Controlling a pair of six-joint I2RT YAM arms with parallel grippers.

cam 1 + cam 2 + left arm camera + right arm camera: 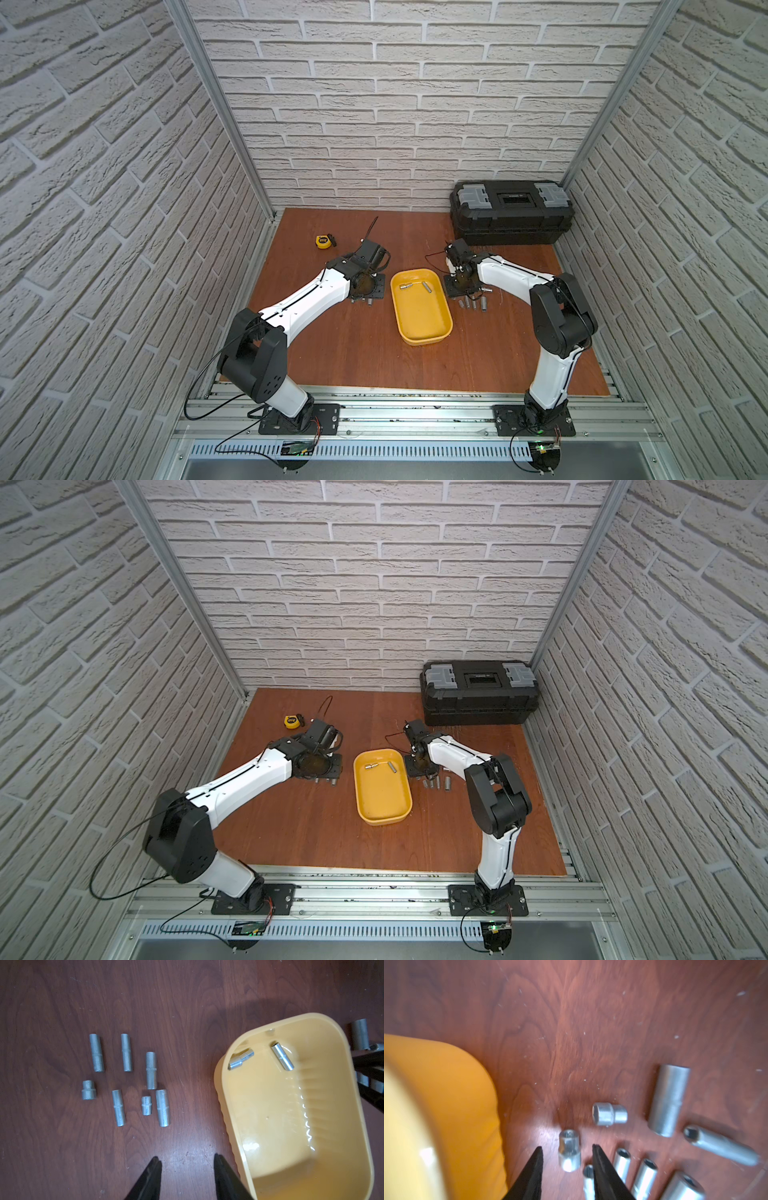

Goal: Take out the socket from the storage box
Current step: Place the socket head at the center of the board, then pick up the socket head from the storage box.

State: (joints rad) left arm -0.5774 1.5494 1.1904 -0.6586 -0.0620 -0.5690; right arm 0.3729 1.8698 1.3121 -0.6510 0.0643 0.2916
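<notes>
Brown wooden table (353, 353) holds the yellow storage box (424, 341) mid-frame, two sockets (406, 286) at its upper end. Empty, the left gripper (186, 1158) gapes. Blurred, the right gripper (566, 1147) stands apart around a short socket (569, 1153), not clamping; top views hide both jaws.

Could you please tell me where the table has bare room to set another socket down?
Bare wood: the wide strip of table in front of the storage box, and the back stretch between the tape measure and black toolbox. Crowded: both long sides of the box, where sockets lie.
</notes>
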